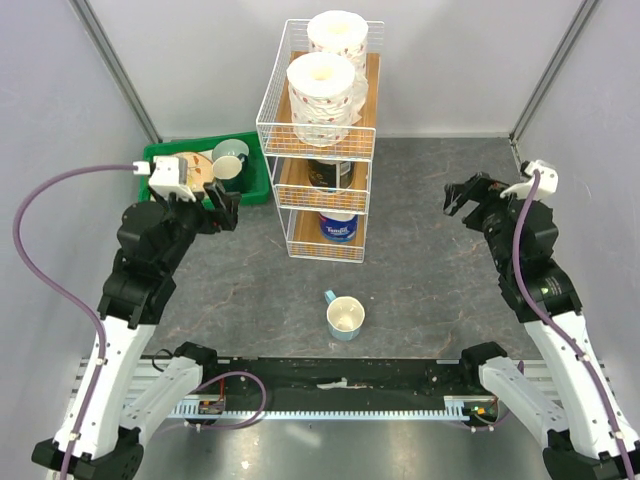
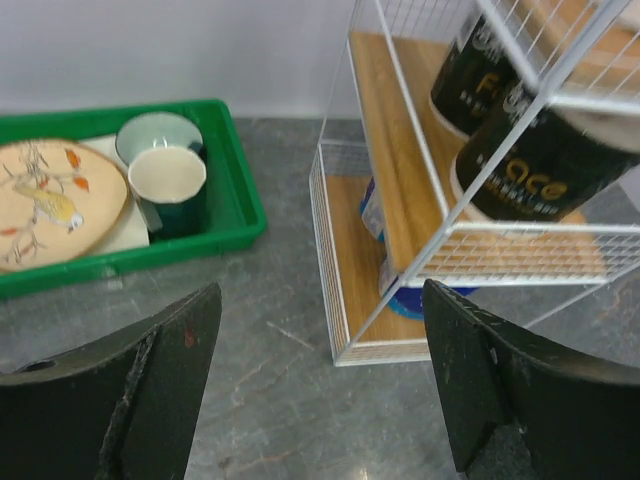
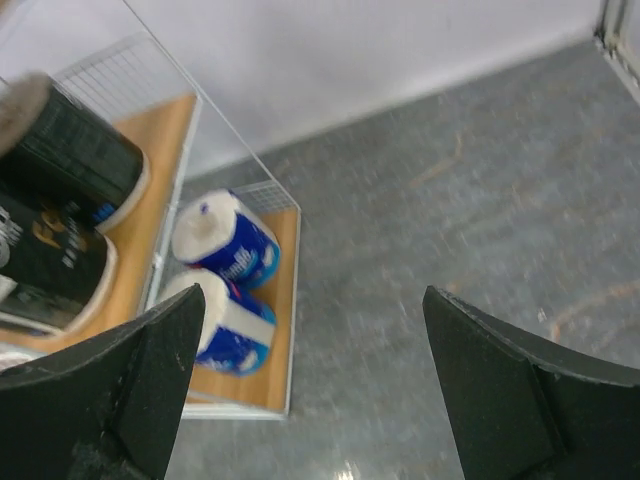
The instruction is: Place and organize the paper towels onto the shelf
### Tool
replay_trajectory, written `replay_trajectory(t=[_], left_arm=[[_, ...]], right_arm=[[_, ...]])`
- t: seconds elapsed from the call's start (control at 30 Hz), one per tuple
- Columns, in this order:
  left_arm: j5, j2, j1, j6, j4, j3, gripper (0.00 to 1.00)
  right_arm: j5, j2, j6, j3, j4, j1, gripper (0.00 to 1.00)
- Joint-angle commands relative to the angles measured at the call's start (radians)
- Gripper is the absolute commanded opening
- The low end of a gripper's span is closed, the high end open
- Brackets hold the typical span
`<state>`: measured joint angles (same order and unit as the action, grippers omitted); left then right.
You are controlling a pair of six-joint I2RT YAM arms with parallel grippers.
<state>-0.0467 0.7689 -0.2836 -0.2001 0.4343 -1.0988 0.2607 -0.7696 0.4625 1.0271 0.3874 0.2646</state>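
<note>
Counting six paper towels (image 1: 322, 85), one shelf (image 1: 372, 100)

Green tray (image 2: 150, 262) holds plate (image 2: 55, 200), cups (image 2: 167, 175); blue cup (image 1: 346, 318) apart.

Rolls (image 1: 322, 80) on all 3 shelf (image 1: 325, 250) tiers; tray (image 1: 256, 188) left; cup (image 1: 345, 318) before.

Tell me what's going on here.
Two robot arms are near the shelf with paper towels. The top tier holds white rolls, the middle dark-wrapped rolls, the bottom blue-wrapped rolls. The left gripper and right gripper are open and empty, off either side of the shelf. A cup stands in front.
</note>
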Motion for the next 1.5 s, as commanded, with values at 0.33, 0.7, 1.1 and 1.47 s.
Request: replay_trajectory(t=[0.33, 0.7, 1.1, 1.47], left_arm=[[-0.062, -0.140, -0.002, -0.064, 0.064, 0.295, 0.92], [-0.104, -0.178, 0.000, -0.074, 0.040, 0.399, 0.94], [-0.105, -0.204, 0.000, -0.071, 0.030, 0.416, 0.94], [-0.107, -0.221, -0.002, -0.067, 0.029, 0.416, 0.94]], right_arm=[[0.000, 0.187, 0.018, -0.188, 0.234, -0.001, 0.98], [0.041, 0.193, 0.011, -0.223, 0.257, -0.002, 0.98], [0.045, 0.194, 0.025, -0.242, 0.258, -0.002, 0.98], [0.058, 0.188, 0.024, -0.242, 0.257, -0.001, 0.98]])
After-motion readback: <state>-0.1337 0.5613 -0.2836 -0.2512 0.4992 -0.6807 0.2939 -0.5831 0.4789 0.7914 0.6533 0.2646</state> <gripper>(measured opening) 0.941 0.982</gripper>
